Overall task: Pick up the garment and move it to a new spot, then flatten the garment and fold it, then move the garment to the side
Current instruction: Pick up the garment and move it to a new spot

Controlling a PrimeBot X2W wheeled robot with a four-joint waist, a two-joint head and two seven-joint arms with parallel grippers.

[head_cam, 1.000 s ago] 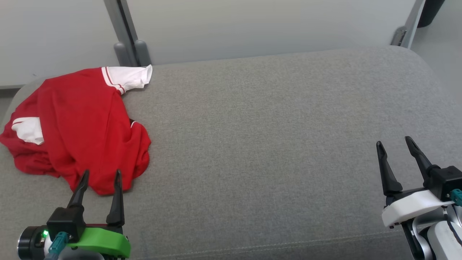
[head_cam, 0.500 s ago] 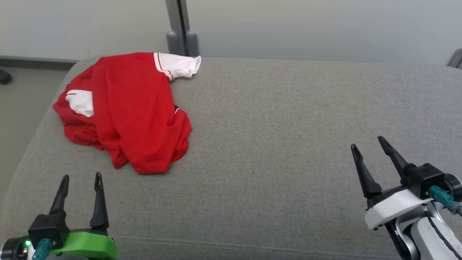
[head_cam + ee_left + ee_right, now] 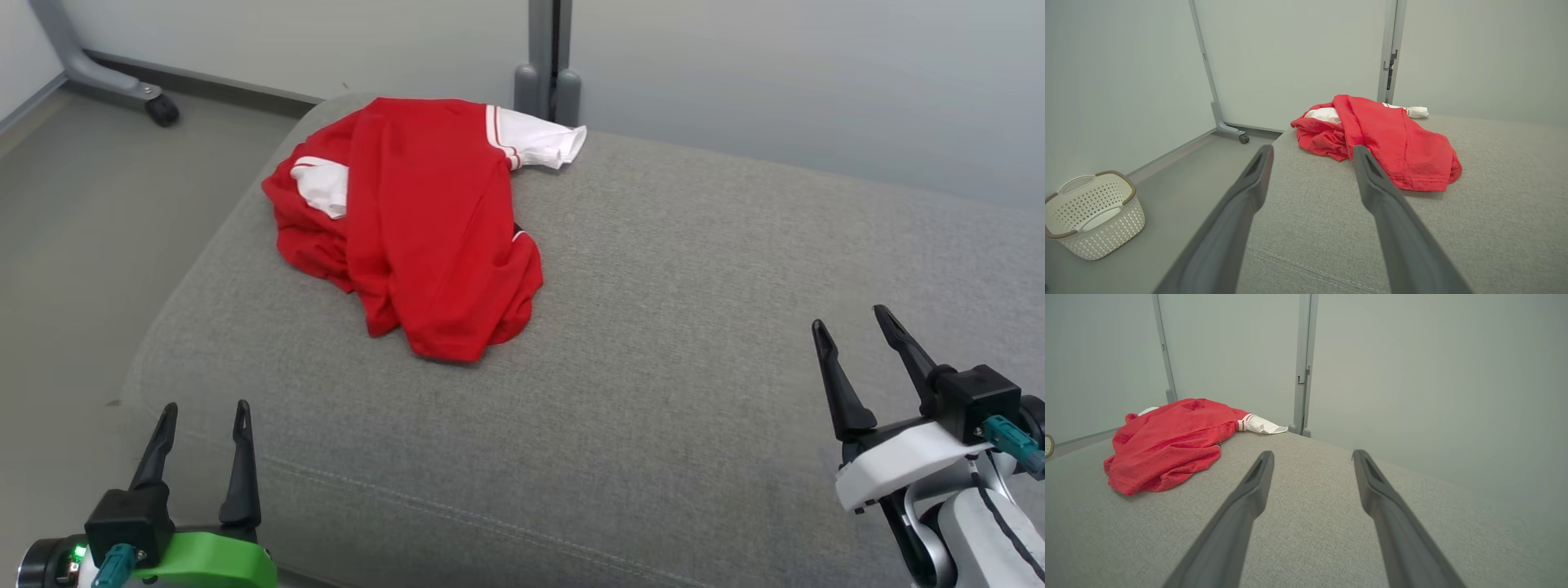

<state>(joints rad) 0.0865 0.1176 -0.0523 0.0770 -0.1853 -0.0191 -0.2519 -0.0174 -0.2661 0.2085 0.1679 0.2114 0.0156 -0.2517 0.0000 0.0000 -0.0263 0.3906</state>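
Head view, starting at the left: grey floor [image 3: 73,245] runs along the outer side of the left pincer [image 3: 205,406], whose two dark fingers stand spread apart, open. Far ahead of it, by the wall, a grey frame leg on a black castor [image 3: 110,79] rests on that floor.

Left wrist view puts a white perforated plastic basket with a brown rim [image 3: 1094,216] on the floor, well off to this pincer's left. The rounded near-left corner of the wide grey woven-fabric cushion [image 3: 669,392] passes behind the left finger.

Ahead of the left pincer and a little to its right lies the crumpled red short-sleeved garment with white, red-striped sleeves [image 3: 433,220], well apart from the fingertips. It sits at the cushion's far left corner. Its left folds lie close to the rounded side edge, and one white sleeve reaches the far edge near a grey upright post [image 3: 547,49].

Open fabric separates the garment's near hem from the front seam. To the right the cushion stretches as one broad open field up to the right pincer [image 3: 849,317]. That pincer is also spread open, over the near right part, and the garment lies far ahead and to its left.
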